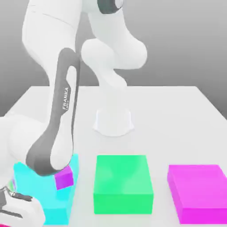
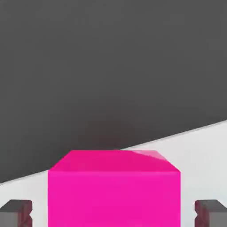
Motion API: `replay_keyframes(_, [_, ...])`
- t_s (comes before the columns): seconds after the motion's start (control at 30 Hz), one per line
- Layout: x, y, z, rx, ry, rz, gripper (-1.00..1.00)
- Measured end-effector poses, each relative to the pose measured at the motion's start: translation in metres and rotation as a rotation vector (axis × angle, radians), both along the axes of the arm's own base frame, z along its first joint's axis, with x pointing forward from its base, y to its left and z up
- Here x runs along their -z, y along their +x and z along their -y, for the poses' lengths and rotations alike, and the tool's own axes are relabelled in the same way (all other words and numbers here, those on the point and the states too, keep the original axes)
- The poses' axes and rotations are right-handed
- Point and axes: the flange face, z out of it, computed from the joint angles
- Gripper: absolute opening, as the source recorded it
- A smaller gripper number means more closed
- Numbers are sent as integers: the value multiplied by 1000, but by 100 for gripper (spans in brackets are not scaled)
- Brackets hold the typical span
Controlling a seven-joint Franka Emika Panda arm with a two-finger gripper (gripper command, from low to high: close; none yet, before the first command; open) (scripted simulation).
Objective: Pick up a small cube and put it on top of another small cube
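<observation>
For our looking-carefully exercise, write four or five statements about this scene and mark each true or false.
1. The green block lies between the cyan block and the large magenta block. True.
2. The small purple cube sits on the green block. False: it is at the cyan block.
3. The pink cube is between the two sides of the claw. True.
4. The claw is pressed tight against the pink cube. False: there is a gap on either side.
5. The large magenta block is at the exterior view's right. True.
</observation>
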Motion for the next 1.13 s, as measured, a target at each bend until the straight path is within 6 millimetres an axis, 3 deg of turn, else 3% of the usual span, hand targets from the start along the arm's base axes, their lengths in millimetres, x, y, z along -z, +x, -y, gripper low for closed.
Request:
replay_keyframes(0.13, [2,0,0,0,0,-1,-100])
replay_keyframes(0.3, [-61,-5,-5,24,6,1,-100])
replay_keyframes(0.57, [-127,-53,-54,219,33,6,-100])
replay_keyframes(0.8, [-165,-107,-98,384,17,1,-100])
replay_keyframes(0.87, [-167,-121,-107,425,7,0,-100])
replay_keyframes(1.0, [-121,-125,-111,439,2,0,-100])
replay_keyframes(1.03, [-112,-126,-111,440,1,0,100])
replay_keyframes(1.13, [-112,-126,-111,440,1,0,100])
